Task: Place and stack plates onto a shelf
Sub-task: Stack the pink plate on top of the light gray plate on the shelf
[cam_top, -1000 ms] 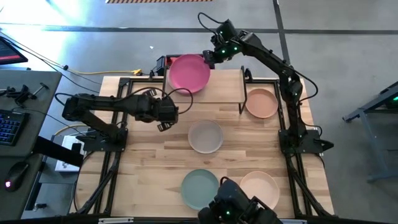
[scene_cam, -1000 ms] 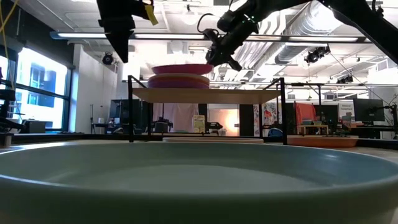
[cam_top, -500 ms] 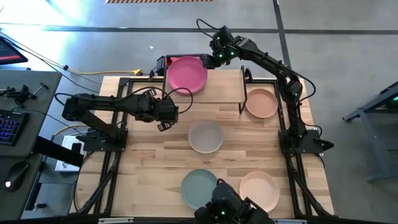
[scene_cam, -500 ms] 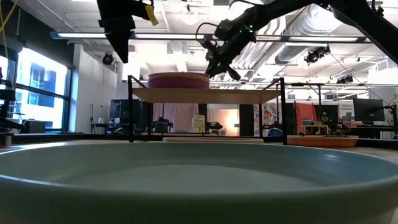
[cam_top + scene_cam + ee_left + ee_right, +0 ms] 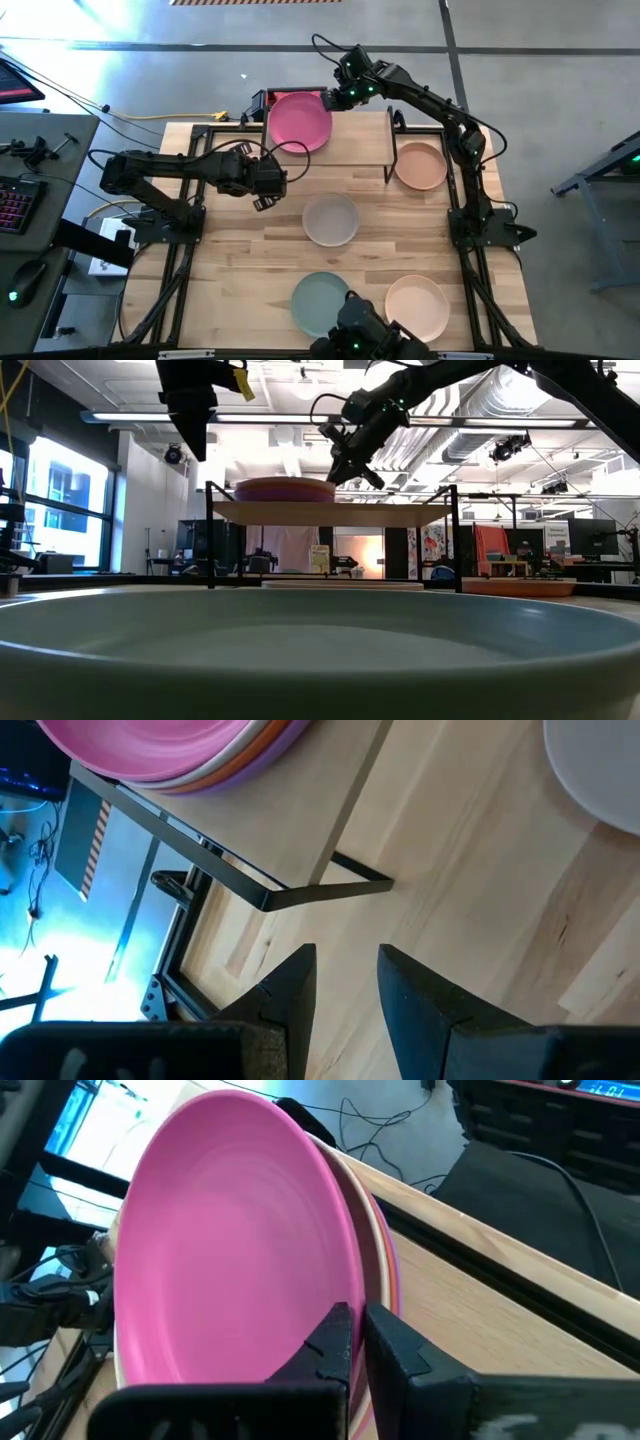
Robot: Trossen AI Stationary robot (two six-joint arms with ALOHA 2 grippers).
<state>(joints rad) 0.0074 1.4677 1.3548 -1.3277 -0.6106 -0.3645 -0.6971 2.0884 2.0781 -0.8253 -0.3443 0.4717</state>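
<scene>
A pink plate point(image 5: 300, 122) lies on top of a stack of plates on the left half of the shelf point(image 5: 355, 145); orange, pale and purple rims show beneath it in the left wrist view point(image 5: 230, 760). My right gripper point(image 5: 333, 97) is at the plate's far right rim, shut on it. My left gripper point(image 5: 263, 196) hovers open and empty above the table, near the shelf's near left corner point(image 5: 262, 900). In the low view the stack point(image 5: 285, 490) sits flat on the shelf top point(image 5: 330, 513). My right gripper pinches the pink plate's rim point(image 5: 345, 1292) on its far right side, one finger inside the bowl and one outside. The fingers slant down from the far right. The plate rests flat on the stack below it.
On the table lie a pale grey plate point(image 5: 330, 220) in the middle, a teal plate point(image 5: 320, 300) and a peach plate point(image 5: 417, 305) at the near edge, and a peach plate point(image 5: 420, 165) right of the shelf. The shelf's right half is bare wood.
My right gripper has come down, lowering the pink plate from a lifted, slightly tilted pose until it lies flat on the stack. It has kept its hold on the rim.
</scene>
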